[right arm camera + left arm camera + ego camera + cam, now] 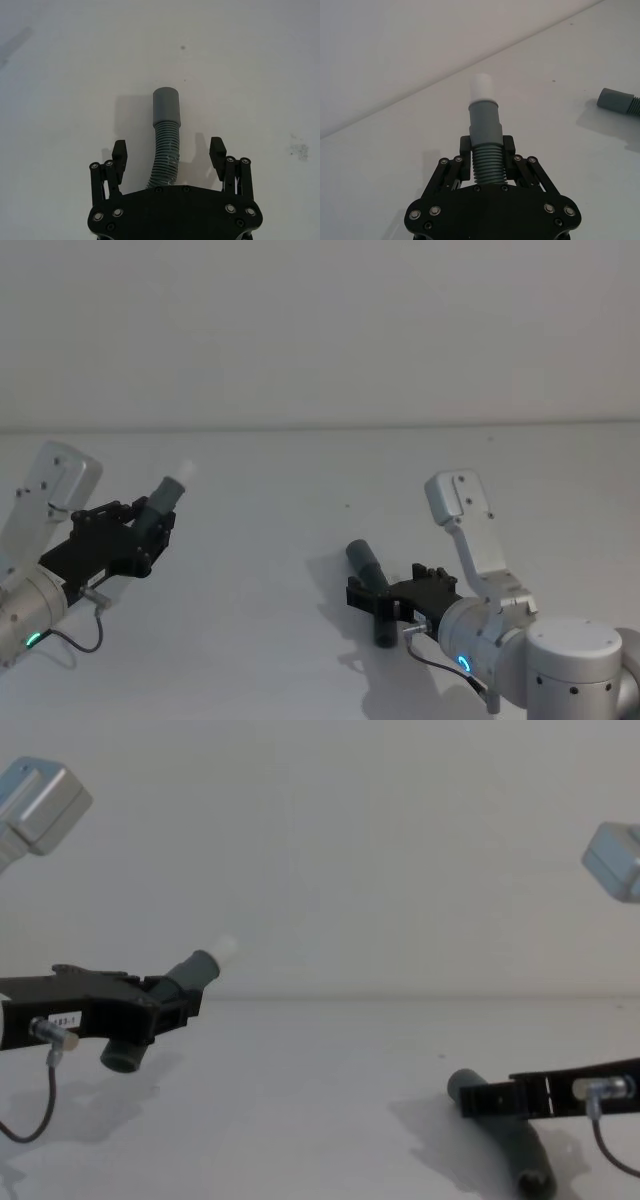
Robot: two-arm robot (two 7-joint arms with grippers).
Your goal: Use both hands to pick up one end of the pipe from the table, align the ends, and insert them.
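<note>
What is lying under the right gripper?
A ribbed hose piece with a socket cuff lies on the table between the open fingers of the right gripper. Its rear end is hidden beneath the gripper body.

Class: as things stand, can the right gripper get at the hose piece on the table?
Probably yes: the right gripper is open, fingers either side of the socket hose piece, nothing between. The left gripper holds the white-tipped piece well aside.
</note>
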